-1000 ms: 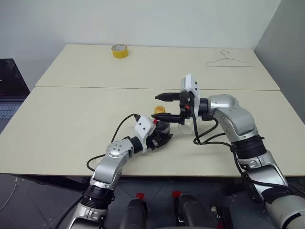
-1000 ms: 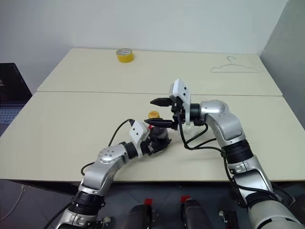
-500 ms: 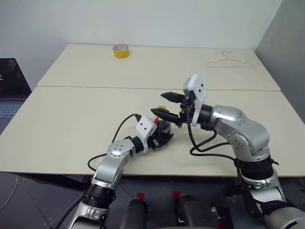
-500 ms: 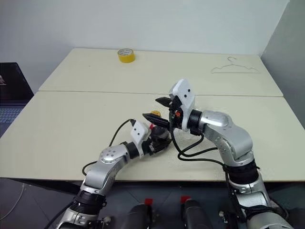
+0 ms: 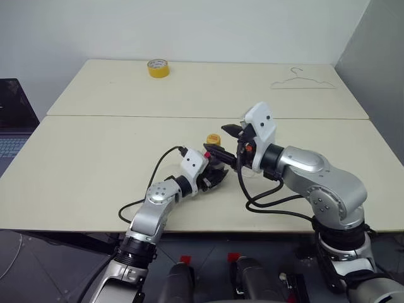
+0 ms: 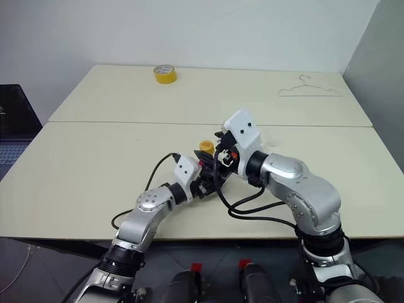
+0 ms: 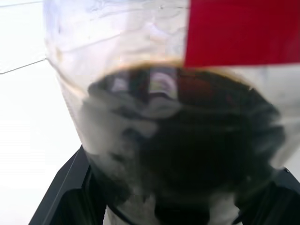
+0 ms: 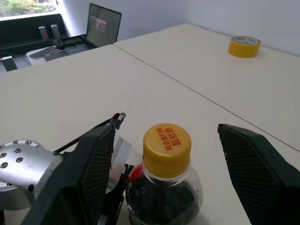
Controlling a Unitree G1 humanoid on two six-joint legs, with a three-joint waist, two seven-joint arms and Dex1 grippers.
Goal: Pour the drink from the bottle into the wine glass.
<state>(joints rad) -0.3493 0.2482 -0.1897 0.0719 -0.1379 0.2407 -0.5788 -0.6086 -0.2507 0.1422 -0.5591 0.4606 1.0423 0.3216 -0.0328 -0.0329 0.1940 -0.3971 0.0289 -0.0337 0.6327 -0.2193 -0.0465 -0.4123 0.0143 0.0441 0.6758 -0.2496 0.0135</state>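
The bottle (image 5: 212, 165) stands on the near table, its yellow cap (image 5: 213, 138) on top. The dark drink (image 7: 187, 154) fills its ribbed body below the red label (image 7: 243, 33). My left gripper (image 5: 214, 177) is shut on the bottle's body from the near left, and its black fingers (image 7: 65, 187) flank it in the left wrist view. My right gripper (image 8: 166, 129) is open and level. One black finger (image 8: 93, 173) lies on each side of the cap (image 8: 167, 143) without touching it. The wine glass is hidden behind my right arm.
A yellow tape roll (image 5: 158, 67) lies at the far left of the back table and a wire hanger (image 5: 303, 81) at its far right. A seam (image 5: 126, 116) divides the two tables. A laptop (image 5: 11, 120) sits off the left edge.
My right arm has swung its elbow down and towards me and turned the wrist, so the open gripper now reaches the cap from the near right. The left gripper and bottle have shifted slightly away from me and to the right.
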